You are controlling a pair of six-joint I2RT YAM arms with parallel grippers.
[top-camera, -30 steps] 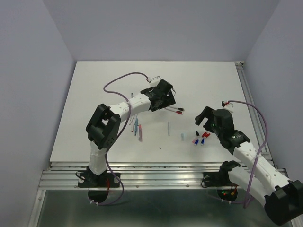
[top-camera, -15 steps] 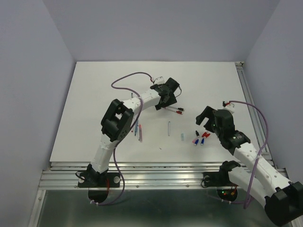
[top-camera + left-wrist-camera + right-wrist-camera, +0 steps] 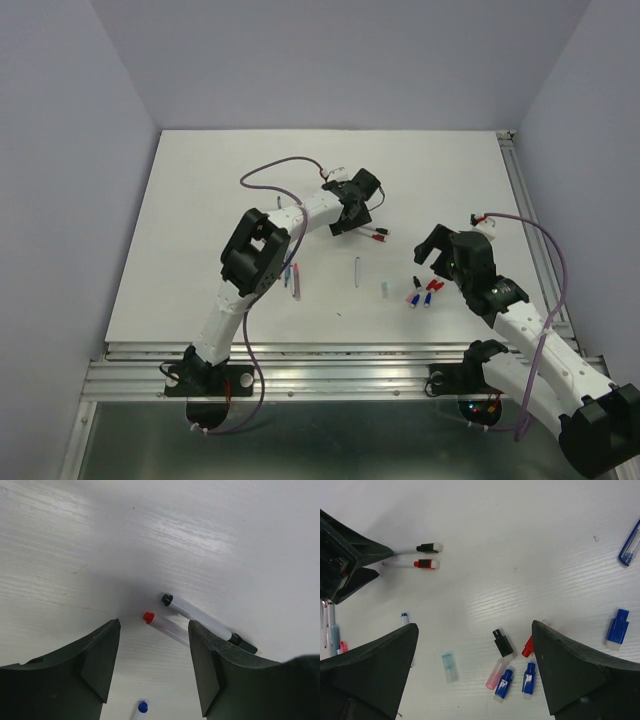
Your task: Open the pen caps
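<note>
- Pen caps [image 3: 503,643] are counted in one loose cluster: two blue, two red, one dark, one pink.
- One pale cap [image 3: 448,666] is noted just left of the cluster, and one more blue cap [image 3: 617,626] apart on its opposite side.
- Two capped pens [image 3: 425,564] are laid side by side, well apart from the cluster.
- The left gripper [image 3: 155,626] is spread wide over their tail ends, nothing held.
- The right gripper [image 3: 475,627] is spread wide above the cluster, nothing held.

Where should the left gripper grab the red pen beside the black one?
Probably its clear barrel near the red end plug, the left gripper coming straight down across it. The red pen lies flat with the black pen close alongside, so one finger must enter that gap.
</note>
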